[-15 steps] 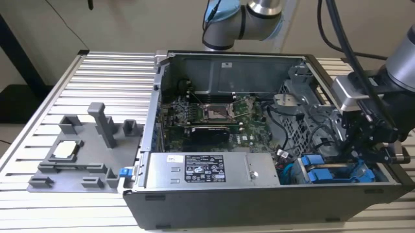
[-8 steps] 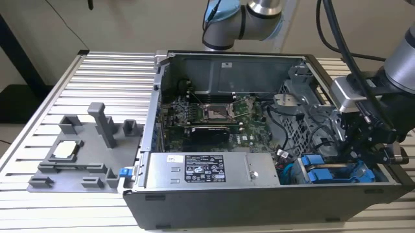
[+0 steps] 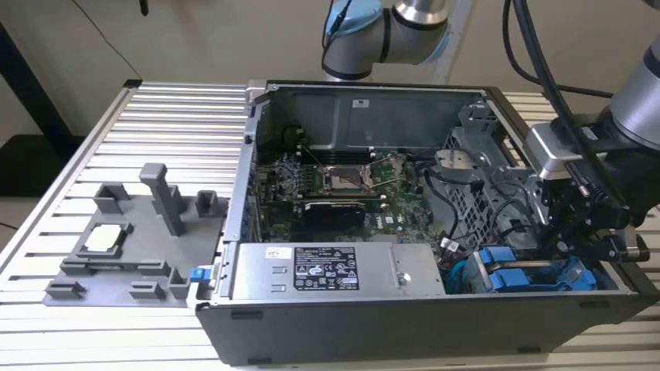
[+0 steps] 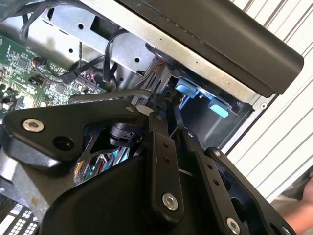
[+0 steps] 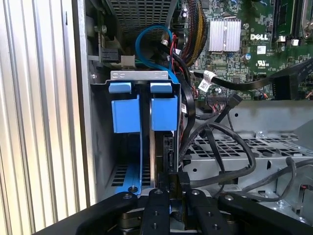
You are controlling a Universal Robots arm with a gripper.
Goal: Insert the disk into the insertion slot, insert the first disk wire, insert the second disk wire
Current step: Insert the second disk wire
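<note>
The disk [image 5: 163, 113], in its blue carrier, stands inside the insertion slot [image 5: 142, 76] of the grey drive cage, beside an empty blue carrier [image 5: 122, 115]. In the exterior view both blue carriers [image 3: 505, 274] sit at the case's near corner on the exterior view's right. My gripper [image 5: 174, 188] is at the disk's near edge, its fingers [image 5: 157, 196] close together around a black wire connector [image 5: 172, 180]. In the second wrist view a grey cable [image 4: 107, 94] runs to the gripper [image 4: 157, 110]. My gripper [image 3: 583, 243] reaches down into the case just above the cage.
The open computer case [image 3: 413, 325] lies on a slatted metal table [image 3: 154, 139]. A grey power-supply box [image 3: 330, 270] sits beside the cage. Black cables [image 5: 220, 142] loop over a perforated metal bay. The motherboard [image 3: 341, 182] lies behind. A grey fixture [image 3: 134, 232] stands on the exterior view's left.
</note>
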